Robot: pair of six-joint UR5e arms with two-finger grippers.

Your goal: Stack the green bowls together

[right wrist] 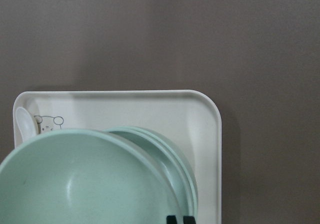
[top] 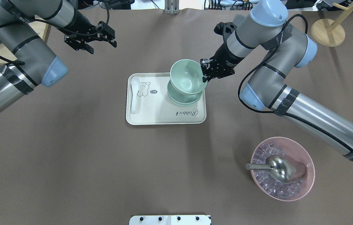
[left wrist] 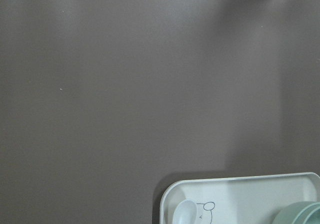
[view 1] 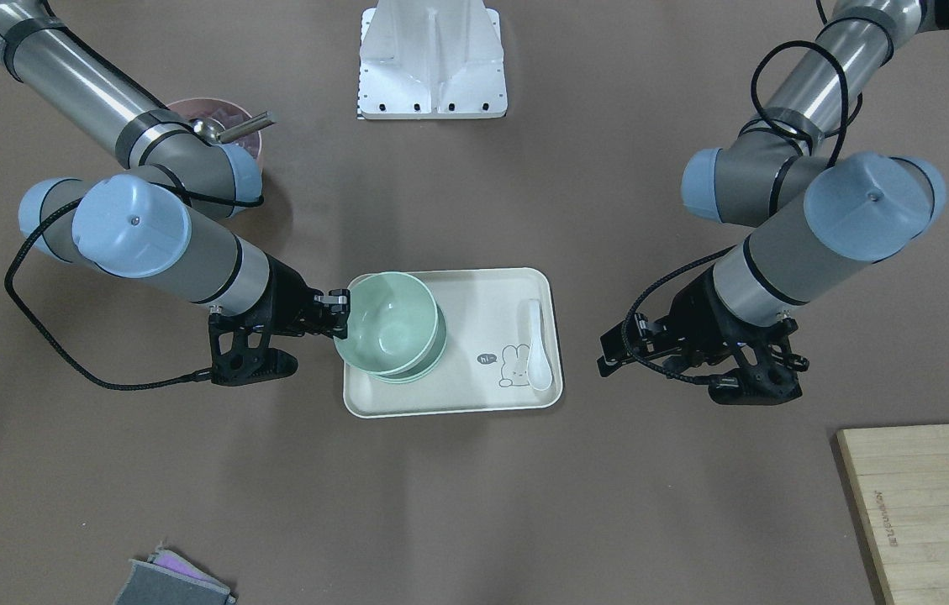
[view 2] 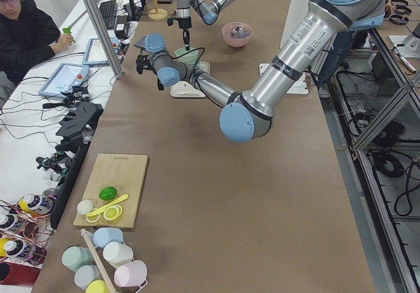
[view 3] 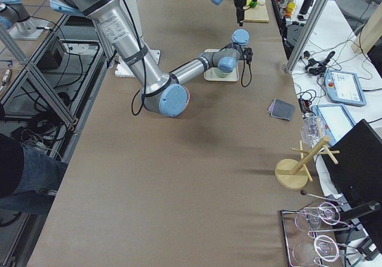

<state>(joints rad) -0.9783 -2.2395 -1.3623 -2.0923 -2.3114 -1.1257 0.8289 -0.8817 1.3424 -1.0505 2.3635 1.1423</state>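
Note:
My right gripper (top: pixel 204 70) is shut on the rim of one pale green bowl (top: pixel 185 76) and holds it, slightly tilted, just over the two other green bowls (top: pixel 182 100), which sit nested on the cream tray (top: pixel 163 117). In the front view the right gripper (view 1: pixel 344 304) pinches the held bowl (view 1: pixel 386 323) at its rim, above the stack (view 1: pixel 439 343). The right wrist view shows the held bowl (right wrist: pixel 85 184) over the stack (right wrist: pixel 175 159). My left gripper (top: pixel 101 47) is open and empty, well away from the tray; it also shows in the front view (view 1: pixel 606 355).
A white spoon (top: pixel 134 93) lies on the tray's other end. A pink bowl (top: pixel 282 168) with ice and a metal scoop stands near the robot on its right. A wooden cutting board (view 1: pixel 928 504), a folded cloth (view 1: pixel 171 580) and a wooden stand (top: pixel 328 31) sit at the table's edges.

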